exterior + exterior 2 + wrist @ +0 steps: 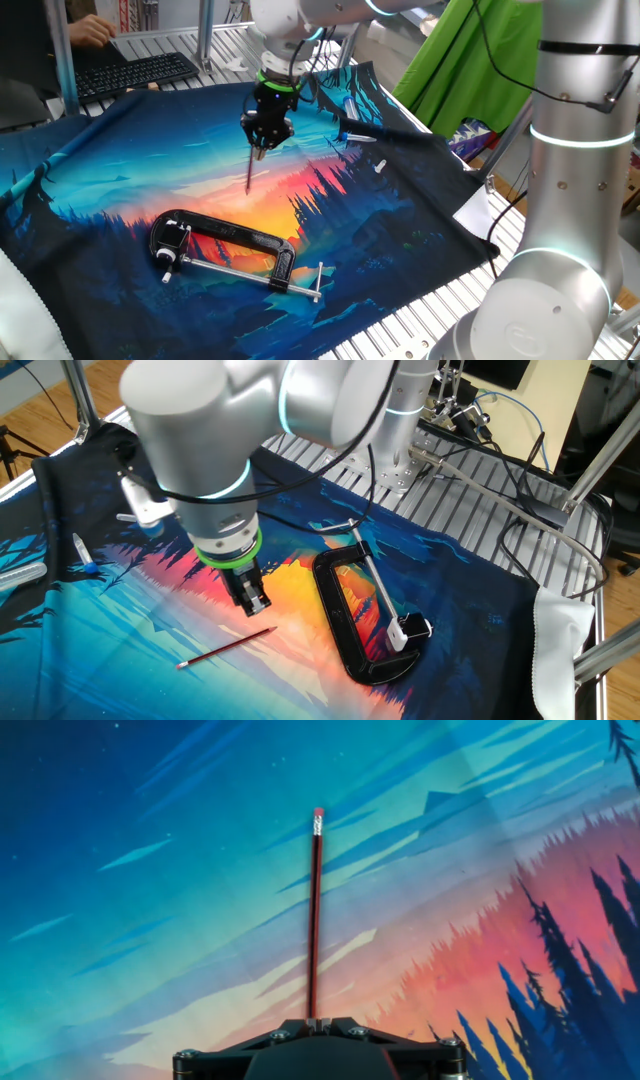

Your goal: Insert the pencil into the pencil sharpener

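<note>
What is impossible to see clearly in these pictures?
- Pencil, near end: hand view, hidden behind the housing of the end effector.
- Pencil sharpener: not recognisable in any view.

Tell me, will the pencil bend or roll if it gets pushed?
It probably won't bend: the pencil looks straight and rigid end to end. It is thin and likely light, so a nudge could easily slide or roll it across the smooth cloth.
</note>
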Controlling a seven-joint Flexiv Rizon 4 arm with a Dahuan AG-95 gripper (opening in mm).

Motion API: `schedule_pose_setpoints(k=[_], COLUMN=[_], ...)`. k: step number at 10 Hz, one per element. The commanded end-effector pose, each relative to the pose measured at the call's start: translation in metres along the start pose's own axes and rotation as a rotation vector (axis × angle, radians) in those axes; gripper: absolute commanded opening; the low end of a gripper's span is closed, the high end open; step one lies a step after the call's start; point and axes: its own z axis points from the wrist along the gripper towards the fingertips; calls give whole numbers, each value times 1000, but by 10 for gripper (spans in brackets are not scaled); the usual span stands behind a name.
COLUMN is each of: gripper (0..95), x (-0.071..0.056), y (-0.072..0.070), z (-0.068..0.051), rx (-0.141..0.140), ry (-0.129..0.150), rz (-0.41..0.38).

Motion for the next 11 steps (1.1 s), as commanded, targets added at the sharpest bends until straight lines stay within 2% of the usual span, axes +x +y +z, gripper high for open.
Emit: schedule_pose_setpoints(k=[1, 2, 3, 5, 11], gripper=[0, 0, 190, 190, 190], x=[-2, -2, -3, -4, -8], y=[2, 2, 3, 5, 11], z=[0, 1, 2, 7, 26], rx=[18, 24, 26, 43, 35], ry=[9, 8, 8, 7, 7], rz=[1, 33, 37, 53, 85])
